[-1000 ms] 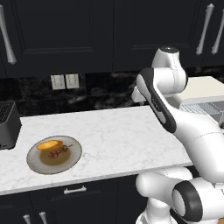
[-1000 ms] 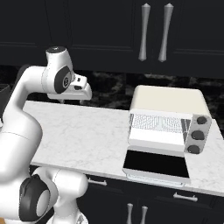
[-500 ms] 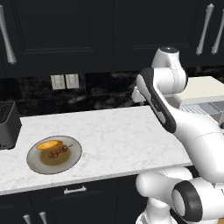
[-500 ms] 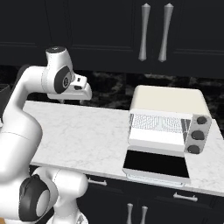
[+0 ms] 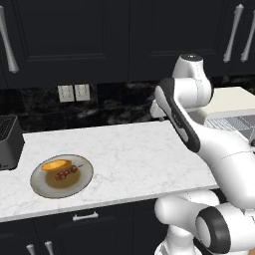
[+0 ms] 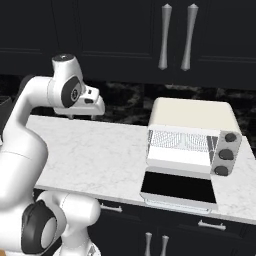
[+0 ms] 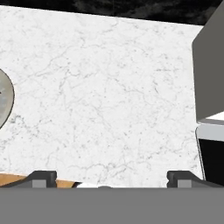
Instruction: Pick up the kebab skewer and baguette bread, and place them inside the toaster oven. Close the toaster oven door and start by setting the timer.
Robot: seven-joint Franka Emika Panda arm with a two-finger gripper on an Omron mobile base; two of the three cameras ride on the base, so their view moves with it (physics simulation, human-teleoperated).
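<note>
Hand view shows the fingers (image 7: 111,177) spread wide (gripping nothing) above bare marble table (image 7: 109,87); kebab skewer (image 5: 66,173) and baguette bread (image 5: 55,164) share a plate (image 5: 42,187).

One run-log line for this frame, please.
gripper: open, empty, above counter | kebab skewer and baguette bread: on plate | toaster oven door: open, oven empty

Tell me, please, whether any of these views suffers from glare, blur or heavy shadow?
Left base view: even, soft light, no glare; the plate casts barely any shadow. Right base view: sharp throughout, with the open toaster oven door reading flat black, without reflection. Hand view: crisp counter veining, while the toaster oven side is a plain grey.
</note>
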